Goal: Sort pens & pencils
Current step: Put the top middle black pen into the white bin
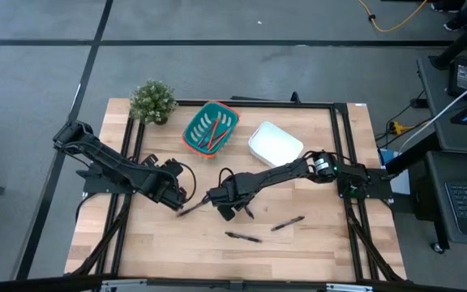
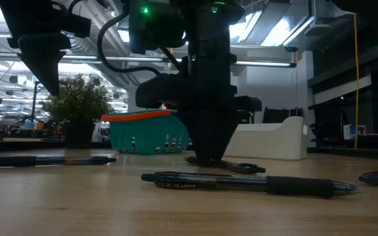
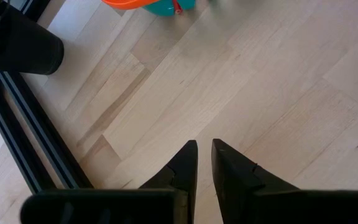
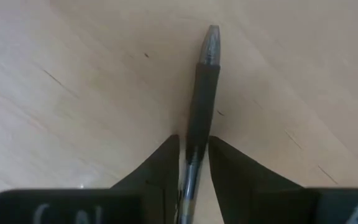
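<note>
Your right gripper [image 4: 193, 155] is down at the middle of the table [image 1: 314, 243], its fingers still part open around a pen [image 4: 202, 93] that lies between them. Close them on it, then lift it straight up before swinging toward the white tray [image 1: 274, 144]; the pencils [image 1: 212, 134] lie in the teal basket [image 1: 193, 139]. The wrist view shows that pen best; from overhead the arm partly hides it. Your left gripper [image 3: 204, 163] hovers nearby, fingers slightly apart and empty. Two more pens [image 1: 243, 237] lie near the front edge.

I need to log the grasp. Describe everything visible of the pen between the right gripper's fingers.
The pen is a slim black stick with a dark rubbery grip section, a grey tapered tip and a clear barrel behind the grip. It lies flat on the wooden table, tip pointing away from the wrist, between the two part-open fingers of the right gripper.
</note>
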Controlling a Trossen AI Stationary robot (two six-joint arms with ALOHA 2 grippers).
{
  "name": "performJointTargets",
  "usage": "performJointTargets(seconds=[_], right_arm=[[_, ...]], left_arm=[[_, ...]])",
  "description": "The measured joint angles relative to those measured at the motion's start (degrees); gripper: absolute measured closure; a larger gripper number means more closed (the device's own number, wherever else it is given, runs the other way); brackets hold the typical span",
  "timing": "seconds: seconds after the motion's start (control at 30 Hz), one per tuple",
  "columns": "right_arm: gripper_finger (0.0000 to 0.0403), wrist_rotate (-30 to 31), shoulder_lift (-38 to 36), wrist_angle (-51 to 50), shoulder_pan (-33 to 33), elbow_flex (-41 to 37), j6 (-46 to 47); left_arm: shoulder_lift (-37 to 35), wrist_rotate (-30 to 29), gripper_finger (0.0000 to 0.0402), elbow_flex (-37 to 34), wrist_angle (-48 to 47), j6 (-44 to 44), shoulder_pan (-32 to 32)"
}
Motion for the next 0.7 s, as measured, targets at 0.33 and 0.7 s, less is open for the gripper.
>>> performJointTargets(seconds=[0.33, 0.7], right_arm=[[0.0355, 0.0, 0.3, 0.0, 0.0, 0.0, -4.0], [0.0374, 1.8, 1.2, -13.5, 0.0, 7.7, -7.9]], left_arm=[[0.0, 0.0, 0.0359, 0.0, 0.0, 0.0, 0.0], [0.0, 0.0, 0.0359, 0.0, 0.0, 0.0, 0.0]])
